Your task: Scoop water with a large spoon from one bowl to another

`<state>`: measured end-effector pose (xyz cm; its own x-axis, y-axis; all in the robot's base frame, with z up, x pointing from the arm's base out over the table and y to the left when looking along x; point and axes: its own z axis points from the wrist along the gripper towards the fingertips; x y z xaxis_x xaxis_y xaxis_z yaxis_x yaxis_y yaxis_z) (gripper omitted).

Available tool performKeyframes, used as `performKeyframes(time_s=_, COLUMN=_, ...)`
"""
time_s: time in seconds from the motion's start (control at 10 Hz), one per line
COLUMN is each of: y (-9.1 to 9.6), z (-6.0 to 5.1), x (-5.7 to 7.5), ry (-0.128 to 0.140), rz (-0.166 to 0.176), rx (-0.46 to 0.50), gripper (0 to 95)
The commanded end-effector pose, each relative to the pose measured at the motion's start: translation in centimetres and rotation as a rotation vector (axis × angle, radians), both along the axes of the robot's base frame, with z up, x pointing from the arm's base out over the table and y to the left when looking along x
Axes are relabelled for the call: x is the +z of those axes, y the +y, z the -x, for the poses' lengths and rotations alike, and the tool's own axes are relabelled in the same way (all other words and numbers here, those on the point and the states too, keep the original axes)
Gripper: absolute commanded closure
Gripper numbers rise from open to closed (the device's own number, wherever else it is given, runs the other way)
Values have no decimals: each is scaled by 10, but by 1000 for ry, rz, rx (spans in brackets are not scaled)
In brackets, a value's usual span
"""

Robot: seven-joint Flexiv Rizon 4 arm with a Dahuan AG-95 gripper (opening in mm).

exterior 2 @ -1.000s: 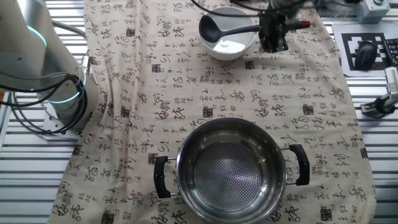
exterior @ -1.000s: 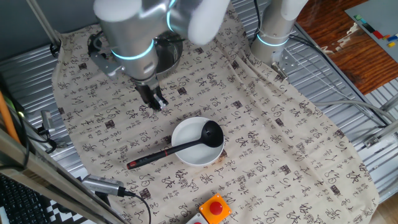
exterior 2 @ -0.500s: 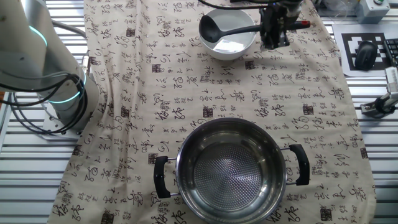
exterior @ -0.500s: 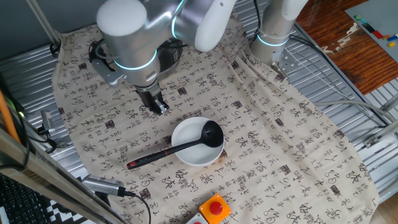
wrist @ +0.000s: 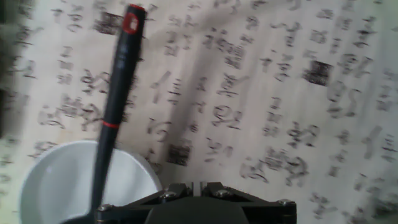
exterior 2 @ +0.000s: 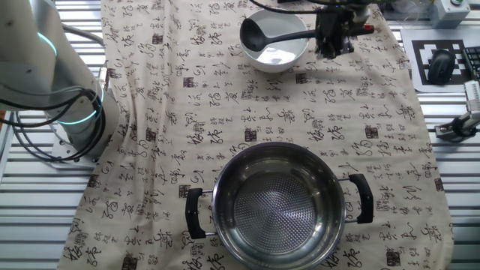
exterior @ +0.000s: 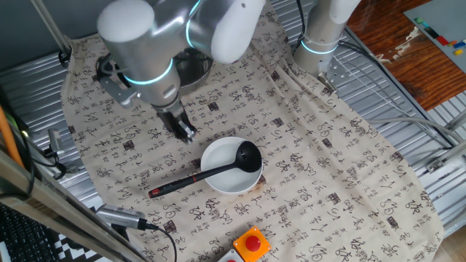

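The black ladle (exterior: 191,180) lies with its cup in the white bowl (exterior: 218,157) and its red-ended handle sticking out over the cloth to the left. My gripper (exterior: 186,132) hovers above the cloth just behind the bowl's left side, jaws close together, holding nothing. In the other fixed view the gripper (exterior 2: 331,46) is right of the white bowl (exterior 2: 289,63), over the ladle (exterior 2: 289,34) handle. The hand view shows the ladle handle (wrist: 117,93), the bowl (wrist: 56,180) and my gripper (wrist: 198,185). The steel pot (exterior 2: 281,147) stands far from the bowl, empty.
A patterned cloth (exterior: 328,167) covers the table. A red button box (exterior: 252,243) sits at the front edge. The arm's base (exterior 2: 67,112) stands beside the cloth. A cable and plug (exterior: 120,217) lie at the front left.
My gripper has moved level toward the ladle's handle, closer to the white bowl. The ladle, bowl and pot have not moved.
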<state>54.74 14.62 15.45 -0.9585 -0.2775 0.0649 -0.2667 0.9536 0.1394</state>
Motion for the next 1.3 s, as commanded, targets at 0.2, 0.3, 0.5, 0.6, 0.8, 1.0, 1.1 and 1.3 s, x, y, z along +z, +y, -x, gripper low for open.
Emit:
performKeyframes(time_s=0.2, y=44, z=-8, x=-1, ry=-2, rz=32, rx=-142, gripper=380)
performKeyframes(time_s=0.3, y=49, z=-8, x=0, ry=-17, rz=35, rx=-127, gripper=380)
performKeyframes(time_s=0.5, y=44, z=-5, x=2, ry=-115, rz=50, rx=-40, gripper=760)
performKeyframes(time_s=0.6, y=44, z=-5, x=2, ry=-104, rz=49, rx=-76, gripper=950)
performKeyframes(time_s=0.8, y=44, z=-5, x=2, ry=-37, rz=62, rx=-137, gripper=760)
performKeyframes(time_s=1.0, y=44, z=-5, x=2, ry=-8, rz=54, rx=-137, gripper=570)
performKeyframes(time_s=1.1, y=44, z=-5, x=2, ry=-6, rz=50, rx=-138, gripper=570)
performKeyframes(time_s=1.3, y=48, z=-11, x=-1, ry=-12, rz=29, rx=-140, gripper=380)
